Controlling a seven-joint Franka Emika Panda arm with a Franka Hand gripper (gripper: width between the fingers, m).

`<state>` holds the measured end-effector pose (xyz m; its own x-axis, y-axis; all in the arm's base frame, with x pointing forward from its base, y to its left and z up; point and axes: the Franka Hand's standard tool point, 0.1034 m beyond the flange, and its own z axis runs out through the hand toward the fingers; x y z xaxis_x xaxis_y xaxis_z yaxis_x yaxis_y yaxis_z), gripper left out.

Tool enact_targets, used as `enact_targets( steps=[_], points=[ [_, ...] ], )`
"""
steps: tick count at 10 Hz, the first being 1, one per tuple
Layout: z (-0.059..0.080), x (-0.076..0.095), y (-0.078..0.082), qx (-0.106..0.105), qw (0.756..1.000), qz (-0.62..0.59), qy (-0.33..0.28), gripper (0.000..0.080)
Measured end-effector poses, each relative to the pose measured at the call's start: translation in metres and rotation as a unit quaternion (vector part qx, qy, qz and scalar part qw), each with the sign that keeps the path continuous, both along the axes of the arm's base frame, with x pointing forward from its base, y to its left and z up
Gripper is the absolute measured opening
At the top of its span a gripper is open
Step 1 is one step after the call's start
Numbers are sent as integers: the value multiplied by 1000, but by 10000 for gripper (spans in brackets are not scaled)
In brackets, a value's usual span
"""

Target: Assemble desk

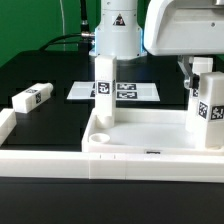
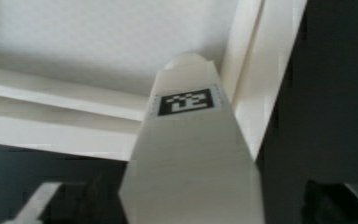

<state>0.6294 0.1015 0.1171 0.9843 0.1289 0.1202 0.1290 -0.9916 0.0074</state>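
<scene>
Leg (image 1: 209,105) at the exterior view's right stands upright, long axis vertical, just below gripper (image 1: 196,70); can't tell if fingers open or closed.

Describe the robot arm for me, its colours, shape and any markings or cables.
The arm is glossy white, built of rounded cylindrical segments, with a small dark mark near the top. A bulkier white-grey housing fills the exterior view's upper right. Thin dark cables run behind it. The jaws are too hidden to describe.

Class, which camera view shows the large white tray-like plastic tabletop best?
The exterior view: nearly the whole white tray-like tabletop. The wrist view catches only part of it behind a white tagged block leg.
</scene>
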Motion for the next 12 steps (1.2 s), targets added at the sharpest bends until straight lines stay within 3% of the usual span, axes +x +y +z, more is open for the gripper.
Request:
enact_targets(
  steps=[1,2,3,6,8,12],
  points=[
    [0,0,0,0,1000,1,0,427],
    [0,0,0,0,1000,0,0,427],
    [0,0,0,1,1000,-5,0,288],
    [0,0,0,5,999,-32,1,288],
    [-1,-1,0,16,993,-121,2,288],
    [-2,-2,0,44,939,-341,6,288]
  ],
)
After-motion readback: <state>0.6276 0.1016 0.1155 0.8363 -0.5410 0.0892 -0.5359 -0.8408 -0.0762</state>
